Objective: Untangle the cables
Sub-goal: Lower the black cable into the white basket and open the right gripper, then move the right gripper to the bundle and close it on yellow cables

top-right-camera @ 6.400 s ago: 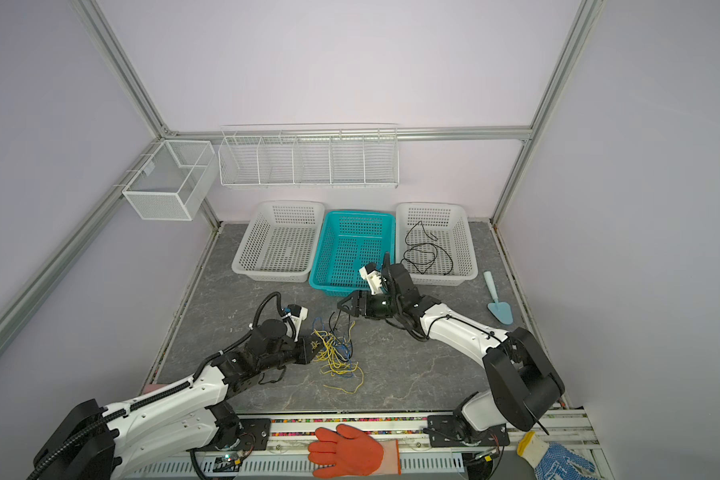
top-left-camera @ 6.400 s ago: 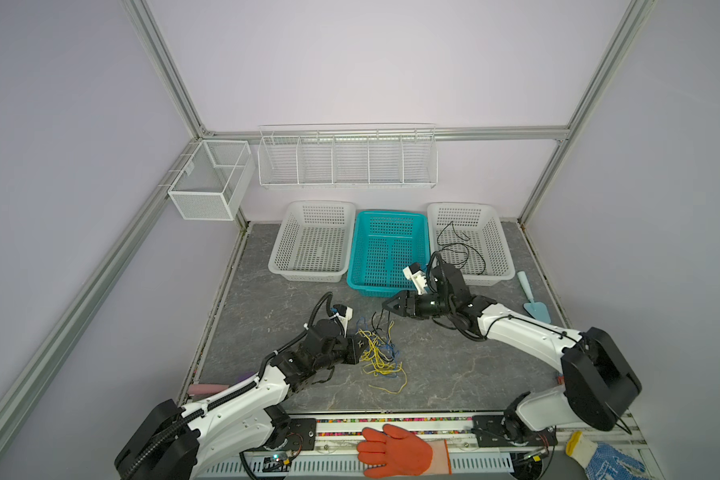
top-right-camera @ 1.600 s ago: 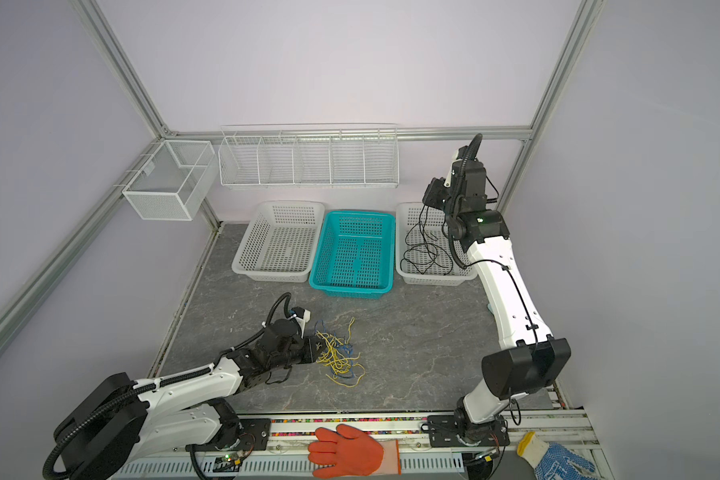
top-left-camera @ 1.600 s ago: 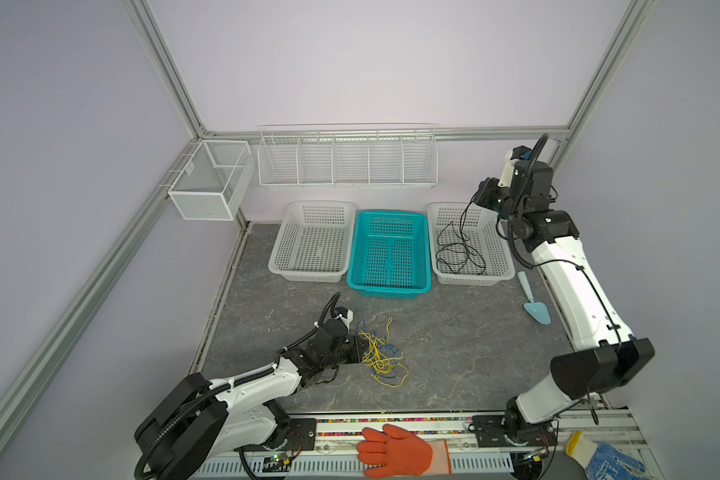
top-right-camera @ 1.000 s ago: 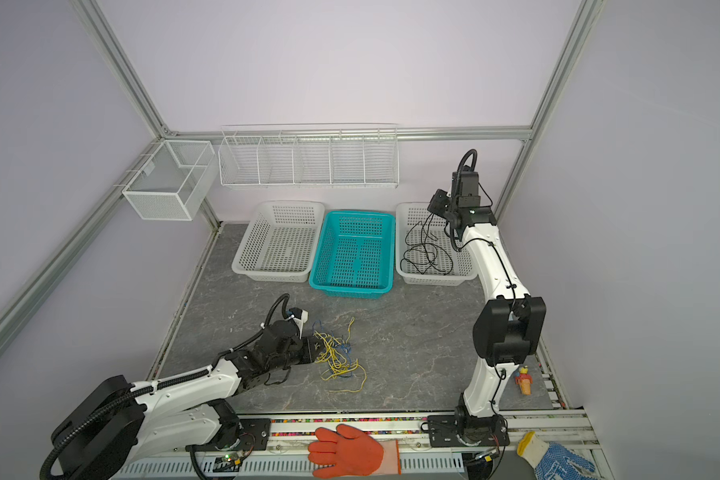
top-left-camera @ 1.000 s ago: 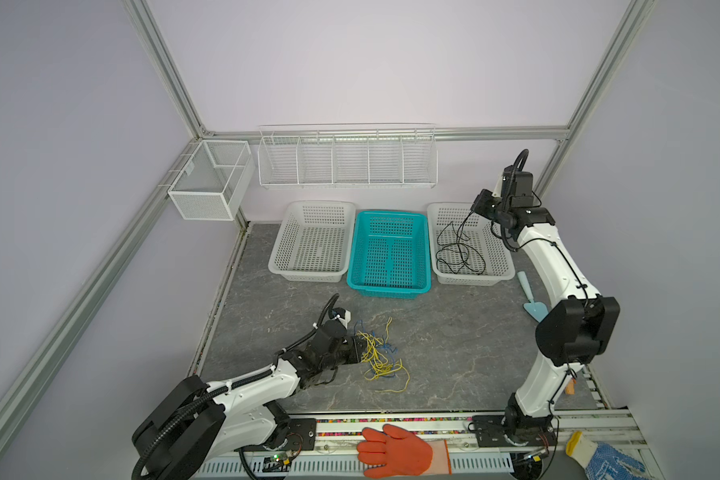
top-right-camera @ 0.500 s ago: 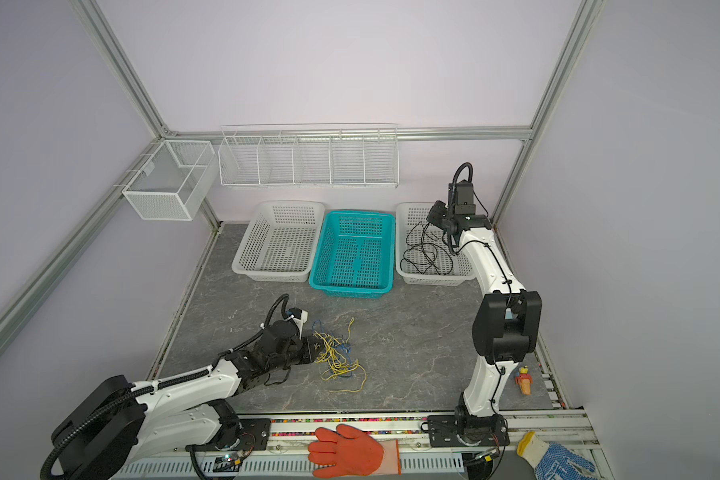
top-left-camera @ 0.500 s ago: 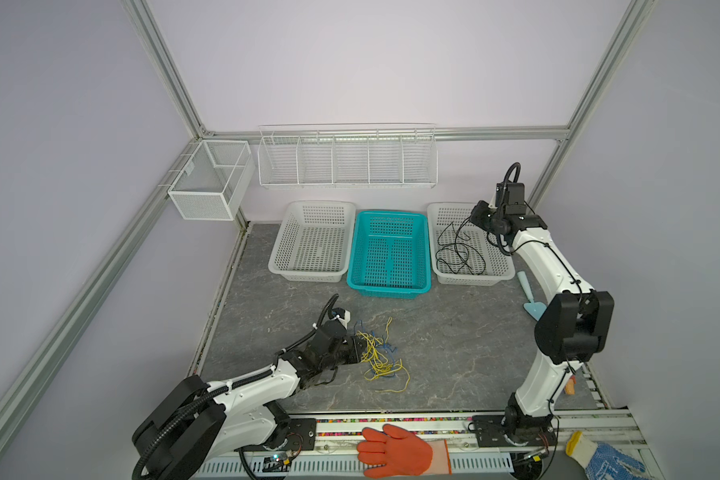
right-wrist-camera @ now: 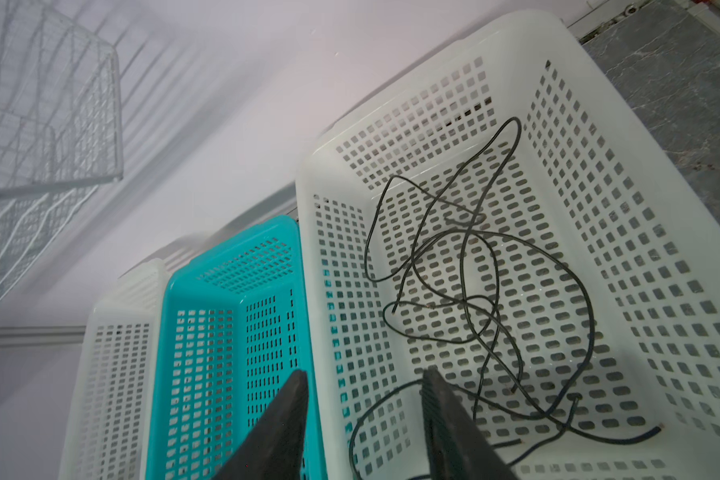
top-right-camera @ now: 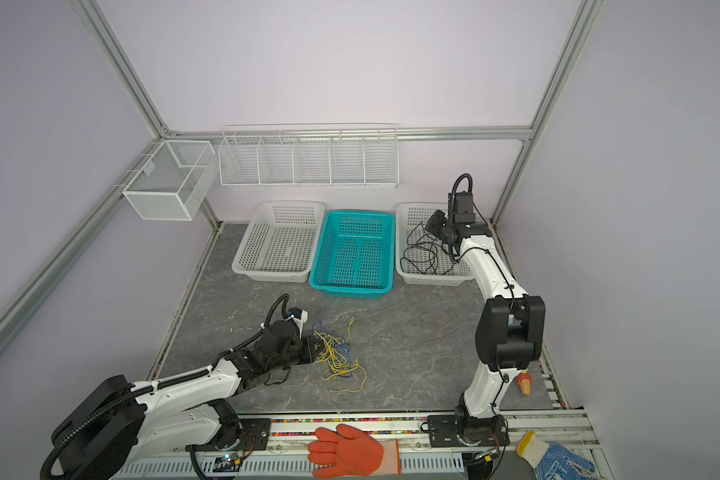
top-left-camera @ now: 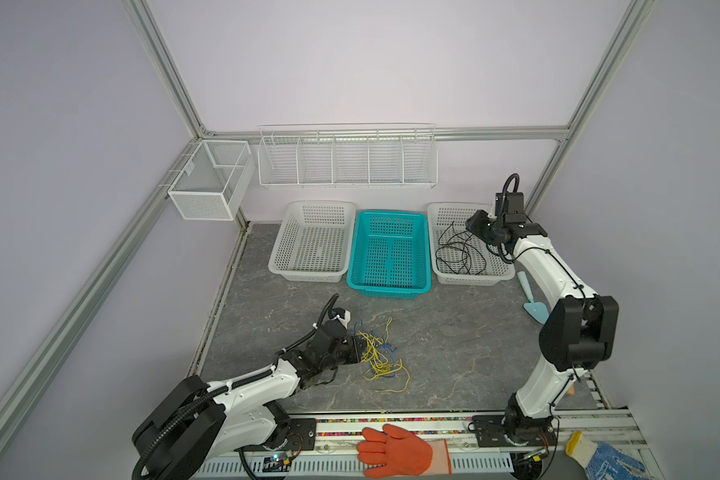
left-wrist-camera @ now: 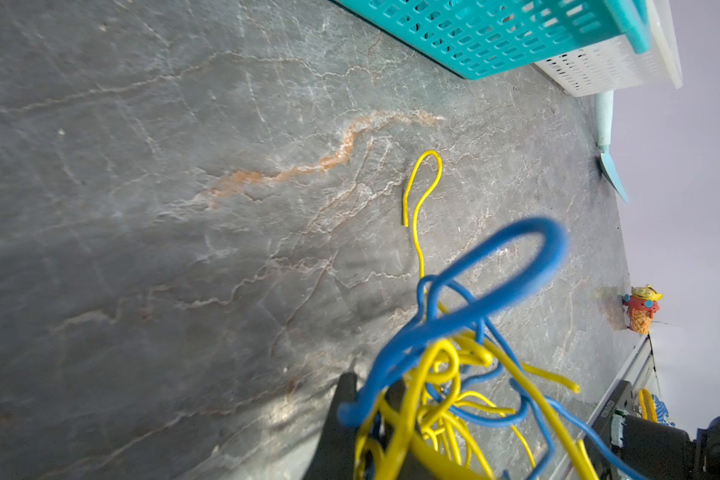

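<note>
Baskets first: we count three on the tabletop (top-left-camera: 454, 340), side by side: a white basket (top-left-camera: 308, 275), a teal basket (top-left-camera: 387, 289) and a second white basket (top-left-camera: 470, 281). There are two pincers.

The right pincer (right-wrist-camera: 362, 376) hangs just over the second white basket, its jaws standing apart with nothing between them. Black cables (right-wrist-camera: 474, 291) lie loose on the basket floor beneath and ahead of its tips. We cannot separate the strands well enough to count them. The heap runs long along the basket's length, away from this pincer toward the basket's near end.

The left pincer (top-left-camera: 356, 351) lies low on the tabletop, clamped tight on the edge of a tangle of yellow and blue cables (top-left-camera: 377, 353). The tangle sits at its tips and spreads just beyond them, well apart from the right pincer. Its long axis crosses the way the left pincer points. One yellow strand (left-wrist-camera: 422, 183) reaches toward the teal basket and ends in a hook, and another trails the opposite way.

Two gloves lie behind both pincers, by the arms' bases: an orange glove (top-left-camera: 400, 451) and a blue-and-white glove (top-left-camera: 607, 457).
</note>
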